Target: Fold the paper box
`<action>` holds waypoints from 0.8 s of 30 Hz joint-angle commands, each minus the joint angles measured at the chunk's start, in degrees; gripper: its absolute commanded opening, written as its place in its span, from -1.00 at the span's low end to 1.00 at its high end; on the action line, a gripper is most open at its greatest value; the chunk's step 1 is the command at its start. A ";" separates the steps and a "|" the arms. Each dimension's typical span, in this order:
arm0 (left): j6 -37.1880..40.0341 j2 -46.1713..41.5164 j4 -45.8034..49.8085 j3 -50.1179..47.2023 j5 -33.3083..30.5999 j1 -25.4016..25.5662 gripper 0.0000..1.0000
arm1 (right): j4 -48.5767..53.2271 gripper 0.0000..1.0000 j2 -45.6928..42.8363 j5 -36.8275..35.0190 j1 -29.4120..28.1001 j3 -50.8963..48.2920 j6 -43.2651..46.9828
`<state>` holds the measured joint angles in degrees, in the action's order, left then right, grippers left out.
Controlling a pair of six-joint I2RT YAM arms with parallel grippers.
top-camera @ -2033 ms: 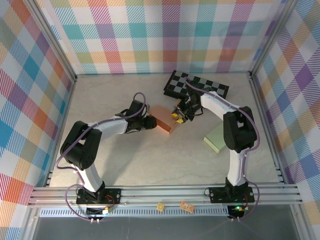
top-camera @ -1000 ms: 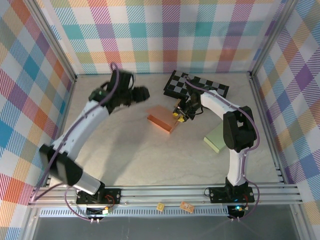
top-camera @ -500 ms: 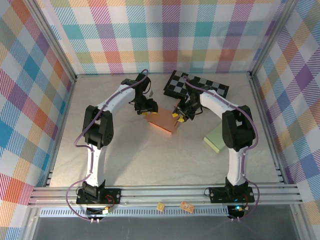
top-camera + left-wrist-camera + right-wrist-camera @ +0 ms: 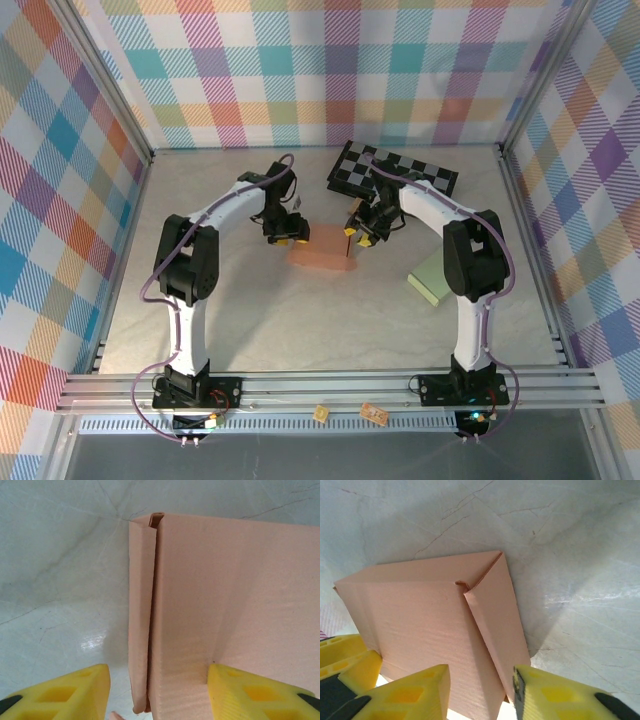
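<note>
Checkered board (image 4: 392, 172) rear; green pad (image 4: 432, 276) right.

Pink cardboard box (image 4: 320, 248) hemmed left by left gripper (image 4: 285, 236), right by right gripper (image 4: 360, 236), black checkered board (image 4: 395, 172) behind-right, pale green slab (image 4: 430, 277) near-right, marble tabletop (image 4: 300, 315) open on near side

left hand (image 4: 284, 233): swung in to box (image 4: 320, 250) | box: rotated, shifted

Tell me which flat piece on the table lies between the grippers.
The salmon-pink paper box, between the left gripper and right gripper; the black checkered piece and pale green piece lie elsewhere.
</note>
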<state>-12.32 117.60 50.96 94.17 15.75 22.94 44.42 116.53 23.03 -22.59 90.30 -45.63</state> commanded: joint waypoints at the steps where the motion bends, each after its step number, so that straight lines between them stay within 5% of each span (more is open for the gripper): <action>1: 1.03 -2.74 -0.83 -1.32 -0.33 -0.58 0.07 | 0.42 -0.11 -2.08 0.02 -0.38 -1.44 3.94; 9: 0.73 -3.53 -3.63 -4.01 1.86 -0.86 0.00 | -1.98 0.01 -2.05 5.47 -0.62 -4.34 8.32; 24: -0.74 -6.30 -8.86 -10.85 4.22 -1.89 -0.21 | -3.51 -0.29 0.08 6.19 -0.62 -7.07 8.26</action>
<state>-12.60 113.82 42.98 84.62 18.85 21.87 40.91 116.42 28.56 -22.92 83.77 -38.44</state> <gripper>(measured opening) 0.397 0.359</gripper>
